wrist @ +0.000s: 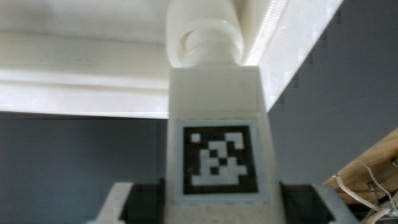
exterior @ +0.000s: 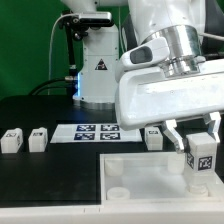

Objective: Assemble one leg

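Leg (exterior: 203, 160): small white block, held upright at the lower right of the exterior view over the panel's right part. Its black-and-white tag (wrist: 217, 158) faces the wrist camera.
Pincer (exterior: 204, 149): closed on the leg, one finger on each side of the tagged end. The arm's broad white body hangs above it.
Leg's far end: its rounded tip points at the panel's white surface, close to an edge. I cannot tell whether it touches or sits in a socket.
Panel (exterior: 150, 195): large white square lying flat on the table across the lower right of the exterior view. Round sockets (exterior: 113, 160) show at its corners on the exterior view's left.
Other legs: three alike lie on the table, two (exterior: 12, 138) (exterior: 37, 138) at middle left and one (exterior: 153, 137) just behind the panel.
Marker board (exterior: 95, 130): flat between those legs.
Table (exterior: 50, 190): black, bare at lower left.
Risk: if the tip comes down beside a socket, it would likely jam on the rim and tilt in the grip. A push while off-centre could slide the panel. Letting go before the leg seats could topple it.
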### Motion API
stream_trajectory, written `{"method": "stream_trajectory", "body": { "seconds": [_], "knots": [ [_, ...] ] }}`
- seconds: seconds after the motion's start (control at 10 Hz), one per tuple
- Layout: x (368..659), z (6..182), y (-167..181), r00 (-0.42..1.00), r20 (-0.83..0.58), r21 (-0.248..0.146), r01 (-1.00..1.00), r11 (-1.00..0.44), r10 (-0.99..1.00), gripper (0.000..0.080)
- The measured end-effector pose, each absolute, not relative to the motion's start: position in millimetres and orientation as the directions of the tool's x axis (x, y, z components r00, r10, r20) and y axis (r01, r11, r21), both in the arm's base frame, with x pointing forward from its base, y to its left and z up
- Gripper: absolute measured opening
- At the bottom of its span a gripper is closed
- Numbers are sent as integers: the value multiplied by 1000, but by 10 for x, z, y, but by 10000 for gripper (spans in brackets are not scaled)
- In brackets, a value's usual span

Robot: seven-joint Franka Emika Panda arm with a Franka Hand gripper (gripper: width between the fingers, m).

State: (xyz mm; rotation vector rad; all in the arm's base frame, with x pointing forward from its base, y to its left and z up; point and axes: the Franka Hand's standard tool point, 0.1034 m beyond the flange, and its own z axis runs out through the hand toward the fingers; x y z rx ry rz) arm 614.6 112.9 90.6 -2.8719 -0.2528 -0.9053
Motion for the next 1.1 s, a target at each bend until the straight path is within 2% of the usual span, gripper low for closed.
{"method": "stream_trajectory", "body": {
  "seconds": [0.2,0.5,0.6,0.7,0.8,1.1],
  "knots": [
    [6136,836,1106,813,570,-66,189,-980,119,294],
    [6135,824,1097,815,568,-66,188,-980,118,294],
    [6135,824,1097,815,568,-66,188,-980,118,377],
    [6135,823,1097,815,568,-66,188,-980,118,529],
    [6135,823,1097,815,568,-66,188,-980,118,612],
    [6134,823,1097,815,567,-66,188,-980,118,647]
  ]
}}
